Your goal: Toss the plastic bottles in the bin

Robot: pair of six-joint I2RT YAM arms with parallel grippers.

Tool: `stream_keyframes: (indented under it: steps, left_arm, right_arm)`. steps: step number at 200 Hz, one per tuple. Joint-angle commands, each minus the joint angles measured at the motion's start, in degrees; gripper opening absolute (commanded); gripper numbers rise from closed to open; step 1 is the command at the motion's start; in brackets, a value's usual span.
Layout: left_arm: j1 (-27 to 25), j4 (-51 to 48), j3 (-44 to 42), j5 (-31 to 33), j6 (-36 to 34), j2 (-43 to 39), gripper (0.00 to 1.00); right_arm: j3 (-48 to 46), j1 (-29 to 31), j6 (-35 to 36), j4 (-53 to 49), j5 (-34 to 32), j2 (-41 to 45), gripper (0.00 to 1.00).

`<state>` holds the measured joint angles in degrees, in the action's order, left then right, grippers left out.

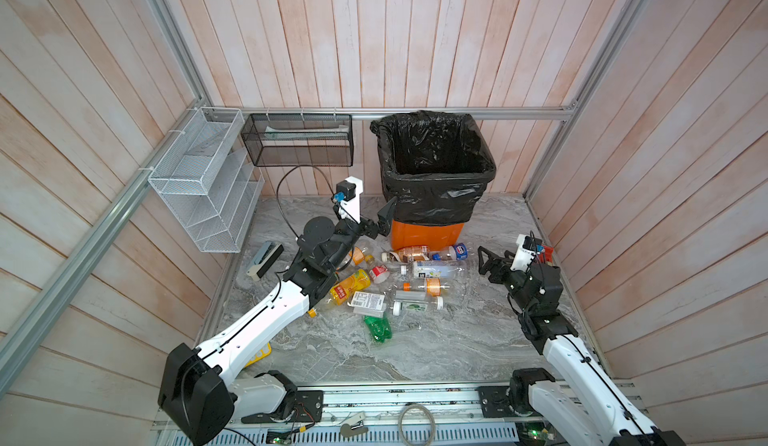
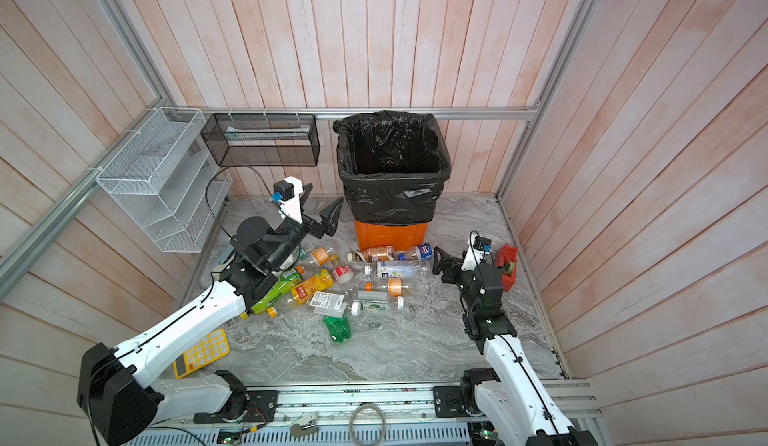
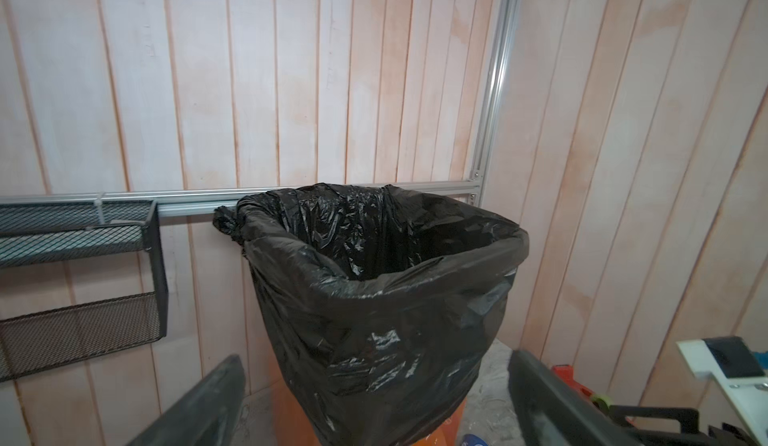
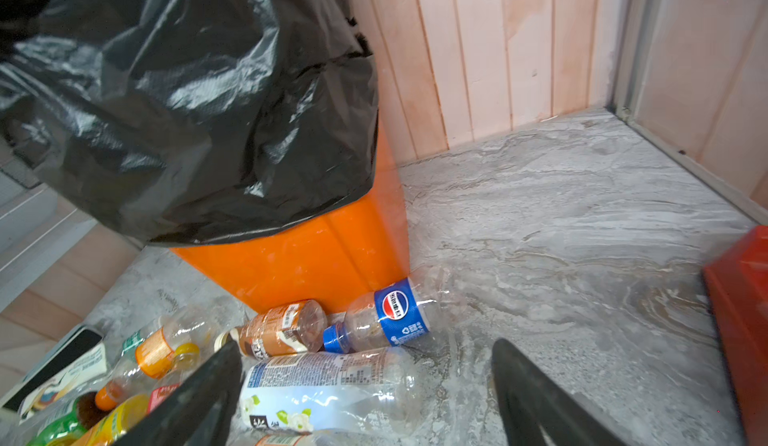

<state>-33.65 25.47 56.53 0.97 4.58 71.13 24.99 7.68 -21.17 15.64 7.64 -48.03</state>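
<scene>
Several plastic bottles lie in a heap in front of the orange, black-bagged bin (image 1: 428,236) (image 2: 390,232). Among them are a white-labelled bottle (image 1: 436,269) (image 4: 324,394), a blue-labelled one (image 1: 455,252) (image 4: 390,315), a brown-labelled one (image 4: 278,332), a yellow one (image 1: 351,286) and a crushed green one (image 1: 377,328). My right gripper (image 1: 486,262) (image 4: 368,352) is open low over the floor, its jaws either side of the white-labelled bottle's clear end. My left gripper (image 2: 322,203) (image 3: 376,381) hangs open and empty, raised beside the bin (image 3: 374,298) and below its rim.
A white wire rack (image 1: 203,182) and a black mesh basket (image 1: 299,141) hang on the back-left walls. A yellow calculator (image 2: 201,352) lies under the left arm. A red tape dispenser (image 2: 508,265) (image 4: 744,319) stands by the right wall. A dark flat device (image 1: 266,259) lies at the left.
</scene>
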Motion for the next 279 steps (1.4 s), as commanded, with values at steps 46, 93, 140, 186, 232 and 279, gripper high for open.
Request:
stream_keyframes:
  steps: [46,93,140,186,232,279]
  left_arm:
    - [4.18,-1.59,-14.48,7.49,8.83,-9.38,1.0]
    - [9.1,-5.65,-21.96,8.43,13.31,-16.13,1.0]
    - [11.73,-11.27,-27.56,12.64,14.45,-23.88,1.0]
    - [16.09,-16.79,-31.8,12.28,17.53,-29.81,1.0]
    - [18.03,-18.95,-33.62,9.78,19.57,-31.17,1.0]
    - [18.14,-18.79,-34.56,8.28,20.42,-30.35,1.0]
  right_arm:
    - [7.76,12.65,9.05,1.0,6.54,-10.35,0.92]
    - [14.37,23.32,14.66,-0.91,7.67,-20.54,0.92]
    - [20.5,32.63,17.76,-3.27,6.53,-30.22,0.92]
    - [25.94,40.45,22.39,-8.55,6.03,-39.37,0.92]
    - [31.25,42.06,27.55,-14.6,8.32,-45.25,0.98]
    - [37.38,42.74,32.37,-21.87,11.19,-51.05,1.0]
